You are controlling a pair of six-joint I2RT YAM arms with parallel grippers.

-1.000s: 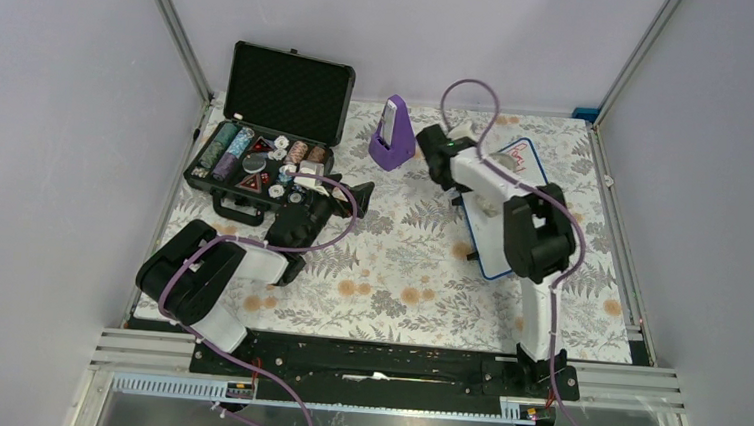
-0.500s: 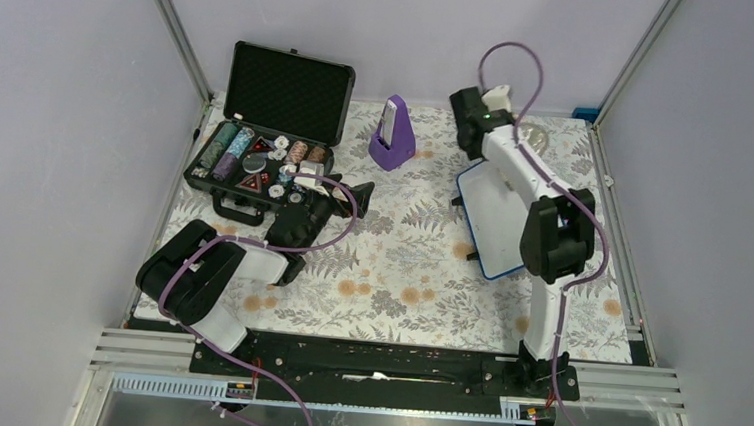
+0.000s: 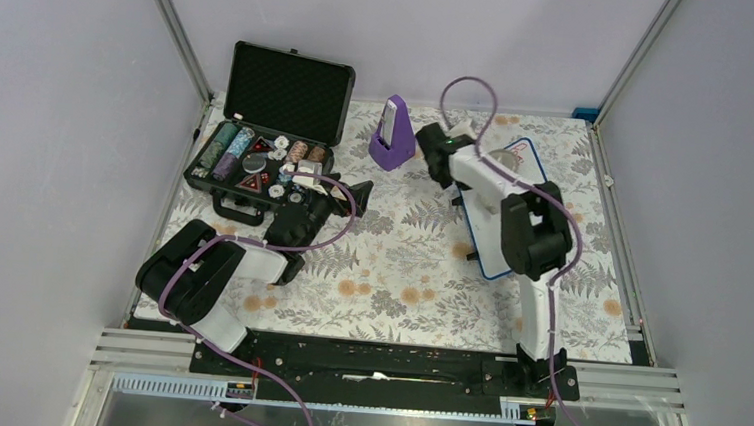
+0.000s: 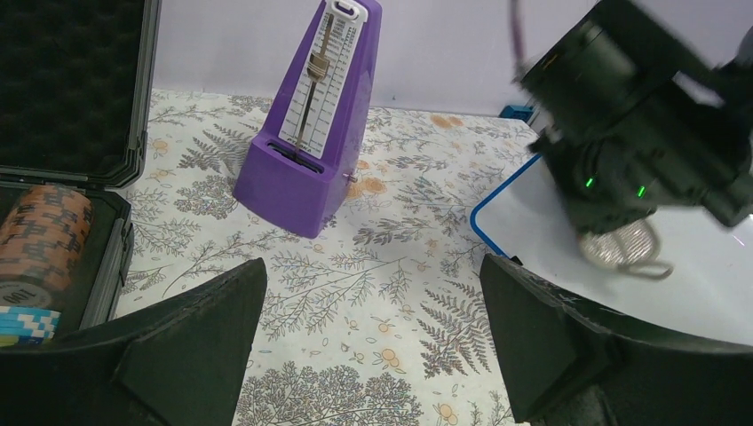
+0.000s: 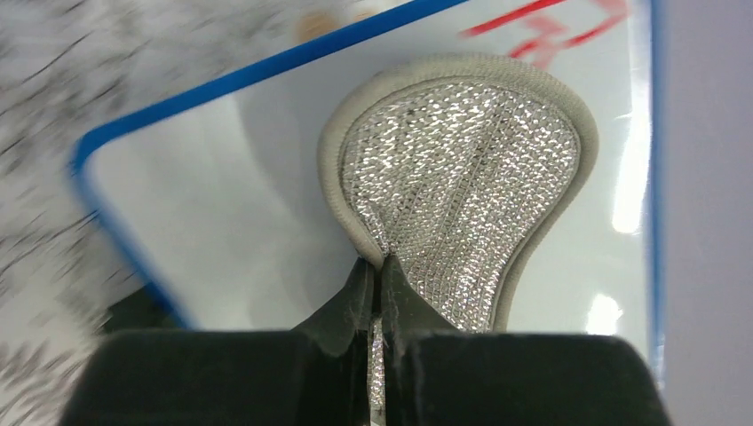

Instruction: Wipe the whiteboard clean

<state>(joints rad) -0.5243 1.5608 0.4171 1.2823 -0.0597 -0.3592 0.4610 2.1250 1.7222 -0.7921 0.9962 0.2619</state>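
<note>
Our right gripper (image 5: 377,275), clamped on the silvery cloth pad (image 5: 462,186), holds it over the whiteboard (image 3: 482,235) at the table's (image 3: 389,264) right, long axis running away from us, red writing (image 5: 533,27) just beyond the pad at the far end, while our left gripper (image 4: 373,306) gapes open, well apart.

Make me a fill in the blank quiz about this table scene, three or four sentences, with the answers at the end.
The right pincer is ____ on the silvery mesh pad.
The whiteboard has a thin ____ rim.
The handwriting on it is ____.
The left pincer stands ____, holding nothing.
Missing words: shut; blue; red; open.
</note>
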